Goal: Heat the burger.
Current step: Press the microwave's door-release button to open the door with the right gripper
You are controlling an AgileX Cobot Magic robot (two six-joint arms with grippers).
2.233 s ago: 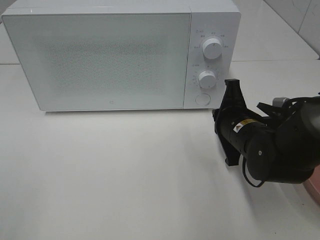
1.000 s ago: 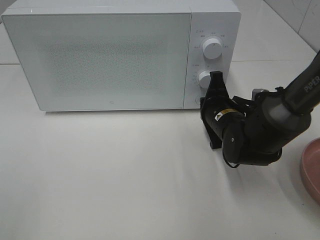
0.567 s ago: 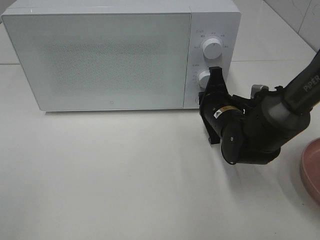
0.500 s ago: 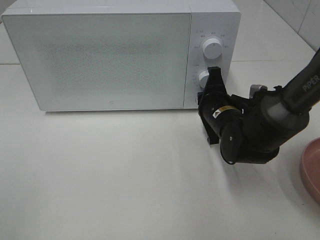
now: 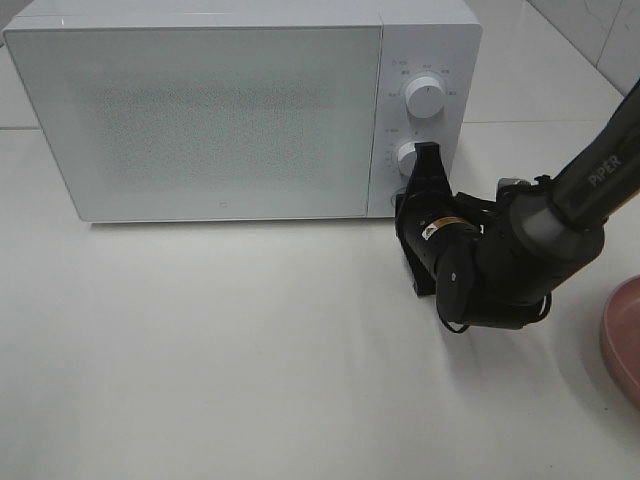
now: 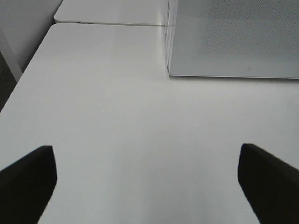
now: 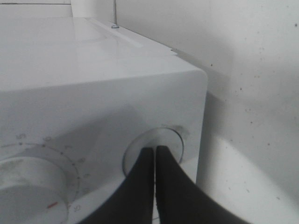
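The burger shows in no view. The white microwave stands at the back with its door closed. My right gripper is shut, and its joined fingertips rest against the round button at the bottom of the control panel, below the lower knob. In the left wrist view my left gripper hovers over bare table in front of the microwave's left corner. It is open, with both fingers far apart and nothing between them.
A pink plate lies at the right edge of the table, partly cut off. The upper knob sits above the lower one. The white table stretches in front of the microwave, with a tiled wall behind.
My right arm has swung left from the plate side to the microwave's panel, and its shut fingertips have reached the round button. In the last half second it barely shifts.
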